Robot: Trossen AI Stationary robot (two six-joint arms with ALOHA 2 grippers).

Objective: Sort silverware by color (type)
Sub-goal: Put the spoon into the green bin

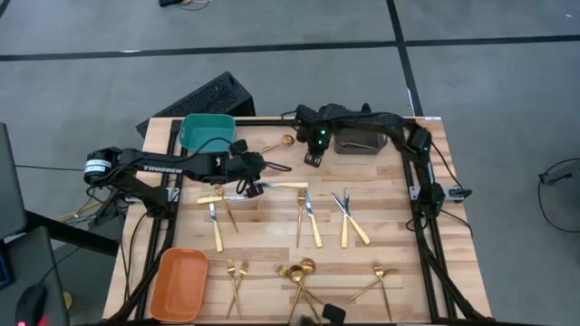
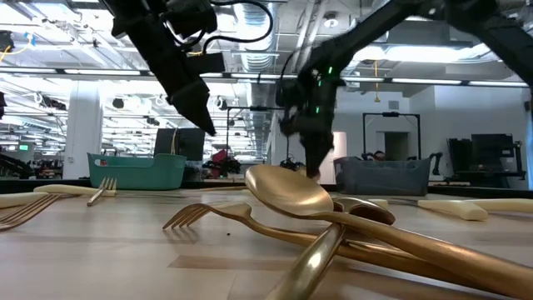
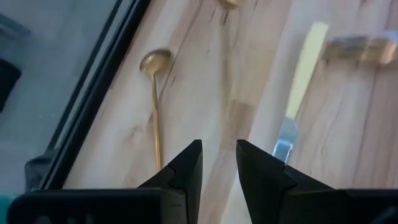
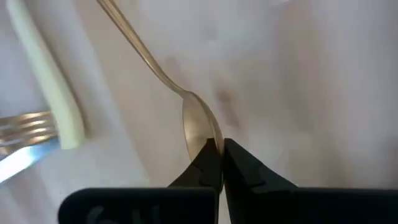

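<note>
The silverware lies scattered on the wooden table point(image 1: 390, 226): gold forks, spoons and pale-handled knives. A gold spoon point(image 1: 281, 142) point(image 4: 198, 127) lies flat near the far edge. My right gripper point(image 1: 313, 160) point(image 4: 217, 149) point(image 2: 315, 171) hangs shut just above the table beside its bowl, pointing down, with another gold spoon's bowl between its fingers. My left gripper point(image 1: 261, 170) point(image 3: 219, 149) point(image 2: 208, 129) hovers open and empty, slanting down between the flat spoon's handle point(image 3: 155, 124) and a knife point(image 1: 288, 185) point(image 3: 298, 87).
A teal bin point(image 1: 207, 131) and a dark grey bin point(image 1: 362, 140) stand at the far edge. An orange bin point(image 1: 178, 282) sits at the near left. Forks and knives point(image 1: 308, 217) lie mid-table. Spoons and forks point(image 1: 304, 272) point(image 2: 287, 192) are heaped near the front edge.
</note>
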